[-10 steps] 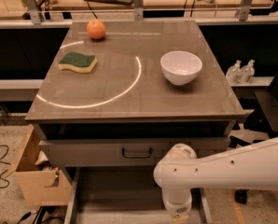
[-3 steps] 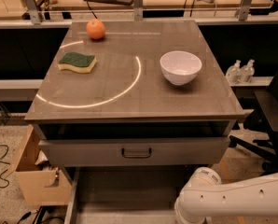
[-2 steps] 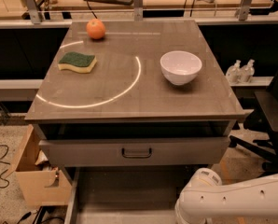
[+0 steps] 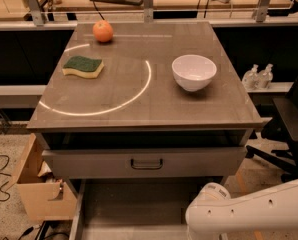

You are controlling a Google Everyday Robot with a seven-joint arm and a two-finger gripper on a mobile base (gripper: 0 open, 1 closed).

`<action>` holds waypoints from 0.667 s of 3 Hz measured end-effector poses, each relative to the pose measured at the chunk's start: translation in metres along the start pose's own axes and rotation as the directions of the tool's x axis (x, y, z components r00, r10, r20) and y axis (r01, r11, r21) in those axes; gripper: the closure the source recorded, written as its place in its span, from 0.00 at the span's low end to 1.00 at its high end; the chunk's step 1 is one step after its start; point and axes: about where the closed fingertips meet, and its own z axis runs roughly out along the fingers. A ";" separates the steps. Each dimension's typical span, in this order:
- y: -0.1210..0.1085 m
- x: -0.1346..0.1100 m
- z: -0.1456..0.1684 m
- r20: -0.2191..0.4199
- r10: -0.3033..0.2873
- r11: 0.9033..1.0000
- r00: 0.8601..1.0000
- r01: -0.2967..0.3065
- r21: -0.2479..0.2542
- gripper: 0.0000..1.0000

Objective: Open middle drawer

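Observation:
The middle drawer [image 4: 134,204] is the wide, shallow grey one below the taller-fronted grey drawer [image 4: 89,163]. It stands pulled far out toward me, with its dark floor showing. Its front and handle are cut off by the bottom edge. My gripper is out of view below the bottom edge. Only my white arm [image 4: 249,211] shows, at the bottom right, over the right front corner of the open drawer.
The taller-fronted drawer has a loop handle [image 4: 146,163] and stands slightly out. The cabinet top [image 4: 139,104] holds an orange [image 4: 103,31], a green-and-yellow sponge [image 4: 83,66] and a white bowl [image 4: 194,72]. A light-brown cardboard box [image 4: 36,194] stands at the left, a black chair [image 4: 289,129] at the right.
My arm has drawn back from in front of the drawer's middle to the bottom right corner. It has hardly moved in the last second. The drawers look the same.

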 end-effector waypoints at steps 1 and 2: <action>0.005 -0.001 0.001 -0.003 -0.005 1.000 1.000 0.005 -0.023 1.00; 0.005 -0.001 0.001 -0.003 -0.005 1.000 1.000 0.005 -0.023 0.82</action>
